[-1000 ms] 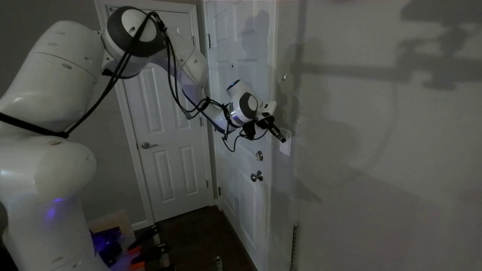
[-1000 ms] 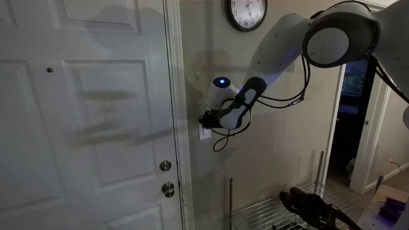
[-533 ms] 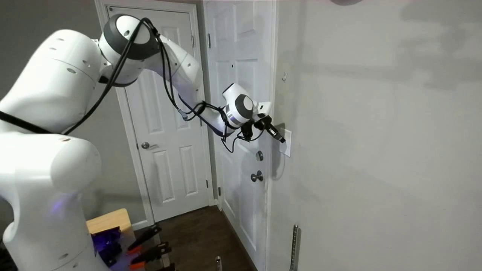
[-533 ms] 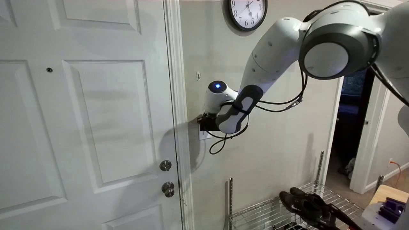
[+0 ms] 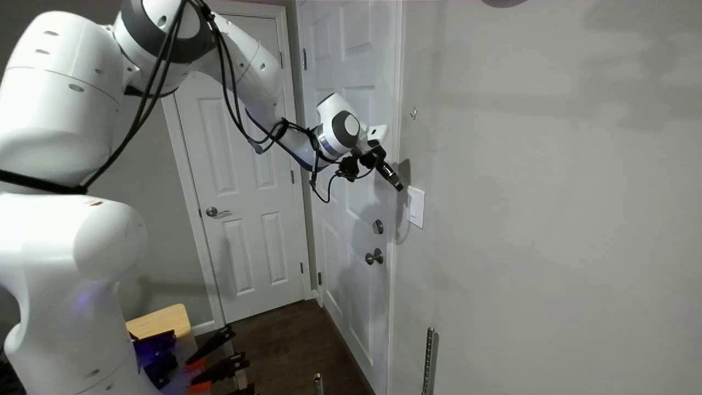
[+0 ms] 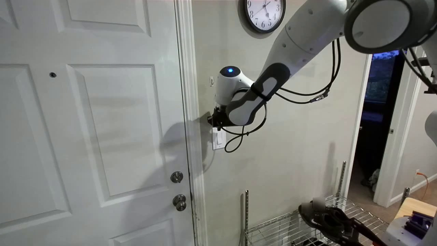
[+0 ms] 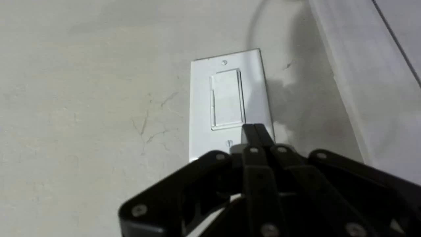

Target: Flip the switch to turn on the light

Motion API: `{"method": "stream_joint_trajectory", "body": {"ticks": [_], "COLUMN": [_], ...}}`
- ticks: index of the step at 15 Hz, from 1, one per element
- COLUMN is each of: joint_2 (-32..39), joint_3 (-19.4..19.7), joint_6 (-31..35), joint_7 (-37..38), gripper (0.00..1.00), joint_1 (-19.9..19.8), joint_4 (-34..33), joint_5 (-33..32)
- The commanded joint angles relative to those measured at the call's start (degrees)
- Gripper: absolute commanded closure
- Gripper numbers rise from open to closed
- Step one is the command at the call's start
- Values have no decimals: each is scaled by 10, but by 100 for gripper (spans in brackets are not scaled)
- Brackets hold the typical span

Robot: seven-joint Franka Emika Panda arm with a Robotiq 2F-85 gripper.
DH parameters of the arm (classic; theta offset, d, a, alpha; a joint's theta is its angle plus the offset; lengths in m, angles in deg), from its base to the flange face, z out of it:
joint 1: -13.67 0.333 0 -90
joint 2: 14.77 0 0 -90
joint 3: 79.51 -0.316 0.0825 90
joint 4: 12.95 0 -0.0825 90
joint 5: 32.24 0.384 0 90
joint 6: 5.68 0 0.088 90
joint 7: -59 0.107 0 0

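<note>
A pale wall [image 6: 293, 143] is running beside a panelled white door [image 6: 116, 102], with a round clock [image 6: 264, 15] hanging high and a wire rack [image 6: 271, 228] standing below (dark items [image 6: 327, 222] are lying on it, partly blurred). The switch [image 7: 228, 102], a white plate with a flat rocker [image 7: 226, 95], is sitting upright on that wall near the door frame [image 6: 189, 85]. In an exterior view the gripper [image 5: 400, 187] is hovering just beside the plate's upper corner on the door side, a narrow strip of shadowed wall showing between. In the wrist view its fingers [image 7: 251, 135] are pressing together side by side, clenched, and covering the plate's lower right corner, with the rocker showing above them.
</note>
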Motion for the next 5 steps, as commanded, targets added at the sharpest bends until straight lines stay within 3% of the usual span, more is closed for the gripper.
{"method": "stream_joint_trajectory", "body": {"ticks": [1, 5], "joint_2": [-82, -117], "joint_3": [-33, -98], "joint_6": [-51, -65], "joint_7": [-11, -7], "gripper": [99, 99], "joint_1": [-12, -65], "joint_4": [35, 44], "joint_5": [-35, -52]}}
